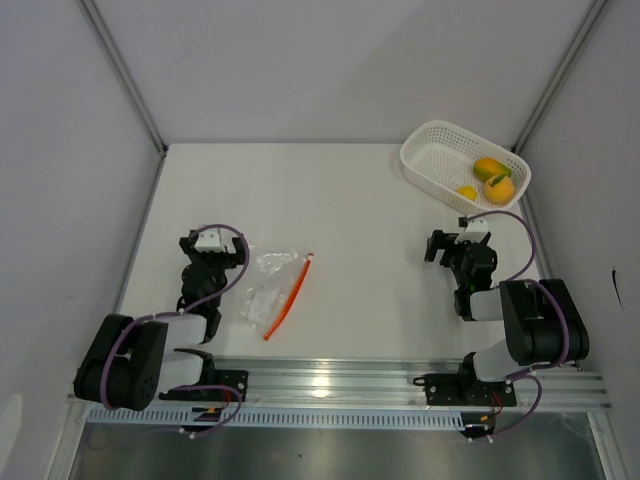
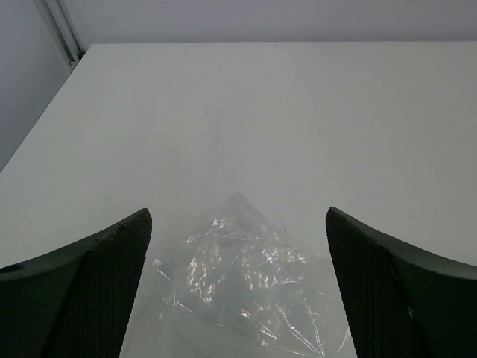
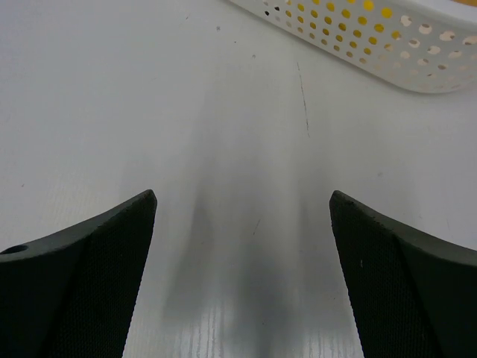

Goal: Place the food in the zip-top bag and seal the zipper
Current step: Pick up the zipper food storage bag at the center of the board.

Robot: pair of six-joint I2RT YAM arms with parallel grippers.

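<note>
Top external view gives you the zip-top bag (image 1: 262,298) flat on the counter (image 1: 370,220), its zipper (image 1: 290,295) along the right edge. The food (image 1: 492,178) lies in the white basket (image 1: 432,152). Your left fingers (image 2: 104,261), just beside the bag, and right fingers (image 3: 104,253) are spread wide, holding nothing.

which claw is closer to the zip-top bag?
Left. The left claw sits right beside the zip-top bag; the right claw is far across the table, near the basket.
</note>
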